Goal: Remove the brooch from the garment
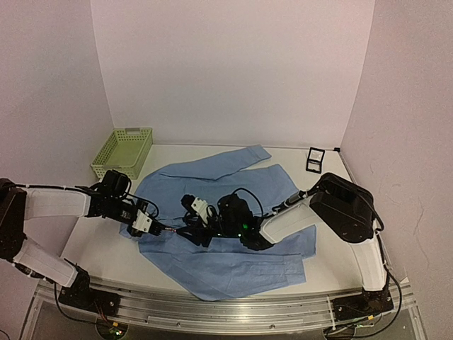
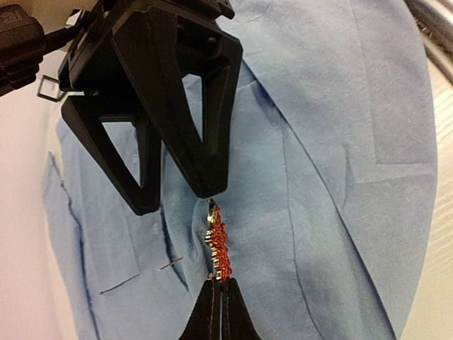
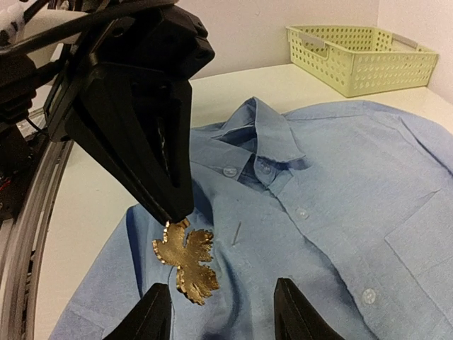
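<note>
Basket (image 1: 132, 130) of pale green mesh stands on the white table (image 1: 106, 244), well away from the left end effector (image 1: 161, 228), beyond it and to its left. That end effector reaches in from the left, and its 2 fingers are clenched together on the brooch (image 3: 187, 262), pinching one end of it at their very tips. From the right wrist camera the brooch is a golden, leaf-shaped piece hanging from those tips. From the left wrist camera it shows edge-on as a thin orange-red strip running straight out from the fingertips. It sits close over the light blue shirt (image 1: 233, 265), below the collar and beside the button placket; whether it touches the cloth cannot be told.

Facing it, just past the brooch's far end, is the right end effector (image 3: 221, 285), released, its 2 fingers spread wide with the brooch near its left finger and nothing between them. The shirt lies spread flat under both end effectors, collar toward the basket side. A small black square box (image 1: 315, 159) rests far behind the right end effector, near the back right corner.
</note>
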### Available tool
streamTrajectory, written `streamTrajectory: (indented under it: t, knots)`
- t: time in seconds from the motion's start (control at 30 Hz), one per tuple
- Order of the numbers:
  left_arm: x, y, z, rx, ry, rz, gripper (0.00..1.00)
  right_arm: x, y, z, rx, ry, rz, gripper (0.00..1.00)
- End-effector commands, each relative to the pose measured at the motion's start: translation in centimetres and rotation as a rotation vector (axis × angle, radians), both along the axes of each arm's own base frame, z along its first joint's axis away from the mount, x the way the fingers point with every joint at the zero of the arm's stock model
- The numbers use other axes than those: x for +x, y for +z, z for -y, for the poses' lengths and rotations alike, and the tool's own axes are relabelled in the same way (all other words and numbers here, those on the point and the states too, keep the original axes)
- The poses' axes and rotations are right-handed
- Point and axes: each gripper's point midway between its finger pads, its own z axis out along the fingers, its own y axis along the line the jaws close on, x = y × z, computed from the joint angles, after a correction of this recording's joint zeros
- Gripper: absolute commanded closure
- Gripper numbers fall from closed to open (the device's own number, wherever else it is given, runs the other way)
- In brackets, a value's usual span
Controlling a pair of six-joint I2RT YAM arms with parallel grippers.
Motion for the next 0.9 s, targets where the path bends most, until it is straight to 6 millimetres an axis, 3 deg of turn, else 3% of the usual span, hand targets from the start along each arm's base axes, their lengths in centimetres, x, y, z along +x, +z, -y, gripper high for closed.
streamTrajectory:
  t: [0.0,0.17,0.37,0.6,0.87]
  knots:
    - [-2.5,-1.1,-0.5,0.056,0.029,-0.316,1.00,-1.9,2.4,-0.3,0.082,0.073,-0.119,0.51]
    - [-1.9,-1.4,0.0,0.077,0.060,-0.440,1.00,-2.0,2.7,-0.4,0.108,0.072,-0.219,0.52]
    - [-1.5,-1.8,0.3,0.108,0.102,-0.592,1.00,-1.2,1.7,0.0,0.122,0.009,-0.374,0.57]
    - [-2.4,-2.9,0.1,0.161,0.135,-0.762,1.00,-1.9,1.5,0.1,0.119,0.030,-0.429,0.55]
    - [-2.6,-3.9,0.1,0.196,0.134,-0.835,1.00,-0.5,-0.9,-0.5,0.093,-0.049,-0.504,0.56]
